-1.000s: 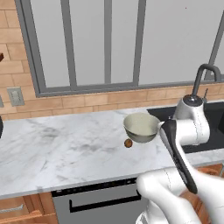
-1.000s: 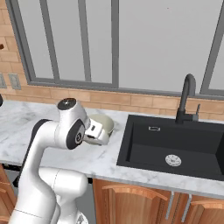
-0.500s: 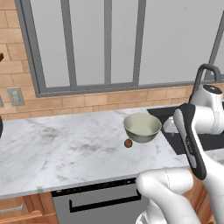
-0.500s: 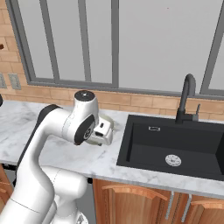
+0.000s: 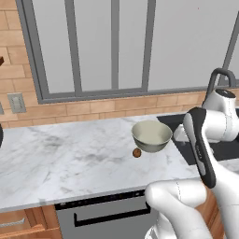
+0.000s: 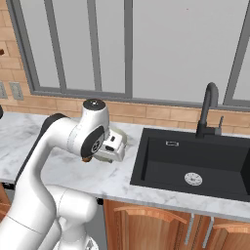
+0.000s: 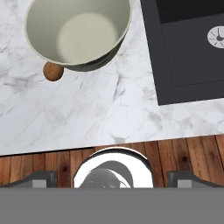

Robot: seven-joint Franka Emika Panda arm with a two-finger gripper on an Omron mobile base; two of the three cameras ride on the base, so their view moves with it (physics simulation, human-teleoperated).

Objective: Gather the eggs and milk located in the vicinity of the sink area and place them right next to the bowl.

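Bowl: pale cream-green, round, thick-walled, upright and empty, standing on the white marble desk just left of the sink. In the hand view the bowl sits at upper left with its mouth facing the camera.

Egg: one small brown oval, lying on the desk against the near-left foot of the bowl; touching or nearly so, the view is too coarse to settle which. The hand view has the egg tucked under the bowl's lower-left rim.

Sink: black rectangular basin with a round silver drain, set into the desk to the right of the bowl; a tall black curved faucet rises behind it. One corner of the sink and its drain fill the upper right of the hand view.

Gripper: at the end of the white arm, held above the desk edge near the bowl, between bowl and sink. Jaws stand wide apart with nothing between them.

Backdrop: brick wall strip, grey-framed window, wooden cabinet fronts under the desk.
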